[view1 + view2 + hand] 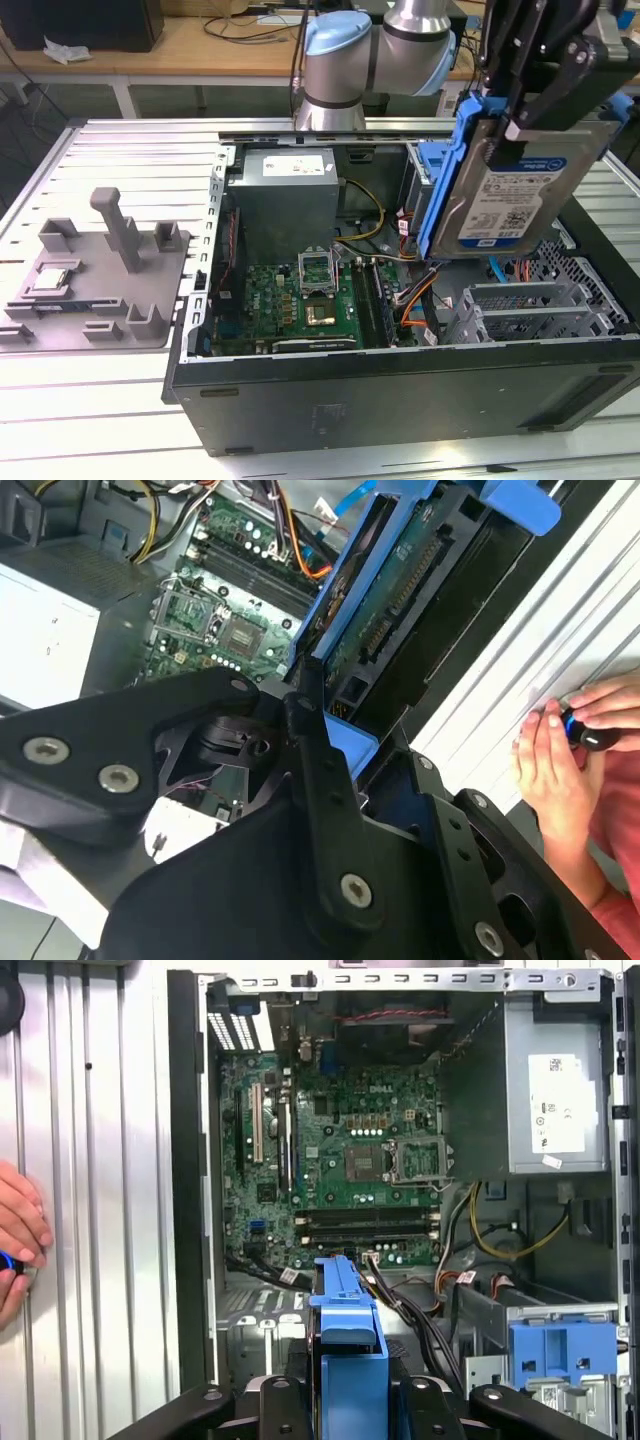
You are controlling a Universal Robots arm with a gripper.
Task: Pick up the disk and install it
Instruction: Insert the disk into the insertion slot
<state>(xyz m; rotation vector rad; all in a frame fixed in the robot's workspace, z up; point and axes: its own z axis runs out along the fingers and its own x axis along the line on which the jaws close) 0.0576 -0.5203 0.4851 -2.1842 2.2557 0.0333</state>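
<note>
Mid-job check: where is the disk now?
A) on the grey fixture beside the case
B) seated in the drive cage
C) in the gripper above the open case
C: in the exterior view the gripper grips the disk, tilted in the air above the open computer case.

The ribbed metal table (110,150) carries an open computer case (400,395) and a grey fixture plate (95,300).

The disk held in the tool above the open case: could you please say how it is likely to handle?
Probably stiff: the disk hangs on edge from the tool without sagging. Its metal body suggests it is fairly heavy for its size. The blue carrier bracket looks plastic, so likely more flexible and possibly slippery under the grip.
</note>
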